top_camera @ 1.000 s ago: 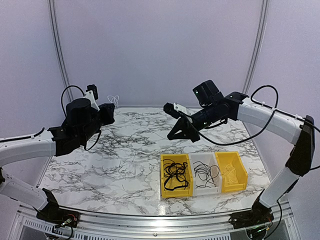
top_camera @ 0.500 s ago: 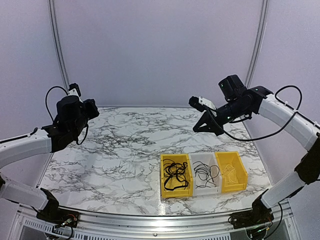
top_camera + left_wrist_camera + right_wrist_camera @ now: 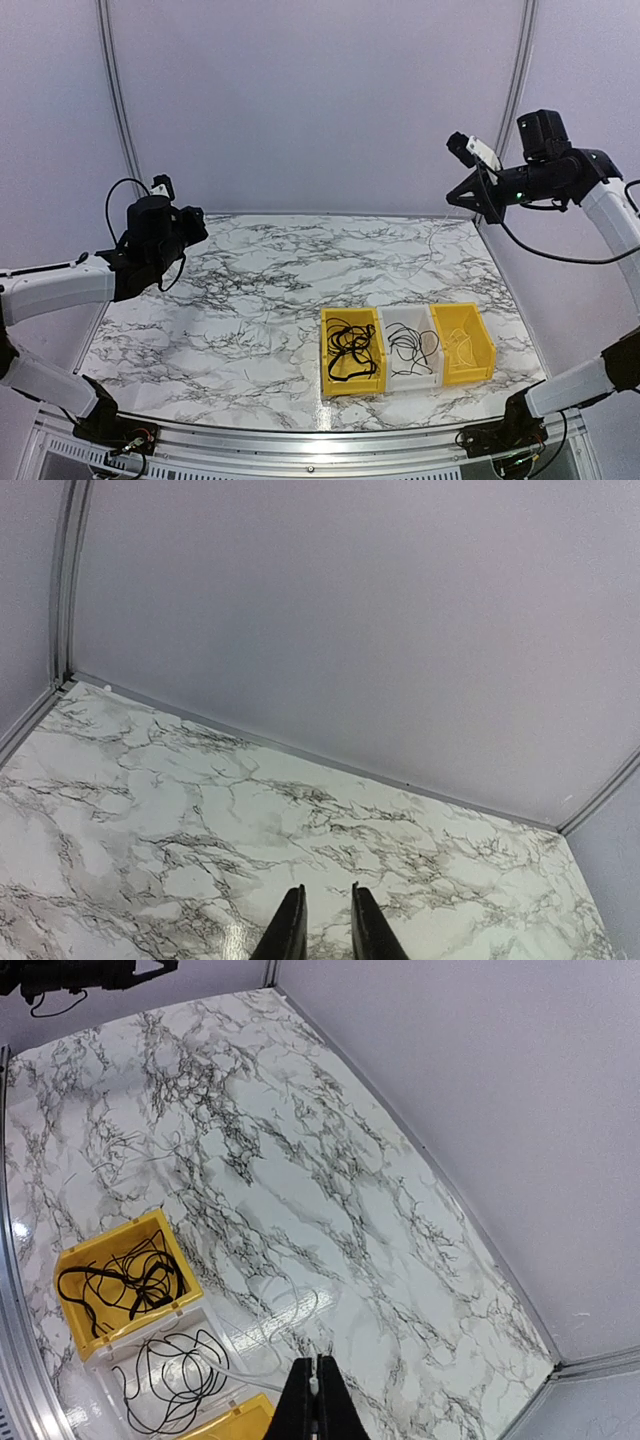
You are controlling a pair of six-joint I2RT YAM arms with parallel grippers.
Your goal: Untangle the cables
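Top external view: a second ago the right hand [image 3: 450,202] hung low over the middle of the worktop [image 3: 250,300]. It now sits high at the far right, close to the wall. The left hand [image 3: 195,225] has drawn back toward the far left and hangs above that corner. The three bins and their contents lie as they did.

The cables sit in a row of bins near the front right. A black tangle [image 3: 350,348] fills the left yellow bin [image 3: 325,350], its long axis running near to far along the bin. A looser black cable [image 3: 412,347] loops in the middle bin [image 3: 386,345]. A white cable [image 3: 462,348] lies in the right yellow bin [image 3: 488,350], too faint to tell its direction.

From the right wrist, a thin white strand [image 3: 290,1315] hangs in the air from the right hand's fingertips, its loops seen against the middle bin and the marble behind. The right hand's fingers [image 3: 305,1400] are pressed together, and the strand is pinched between them.

From the left wrist, the left hand's fingers [image 3: 290,930] stand a narrow gap apart with nothing between them, pointing toward the back wall.
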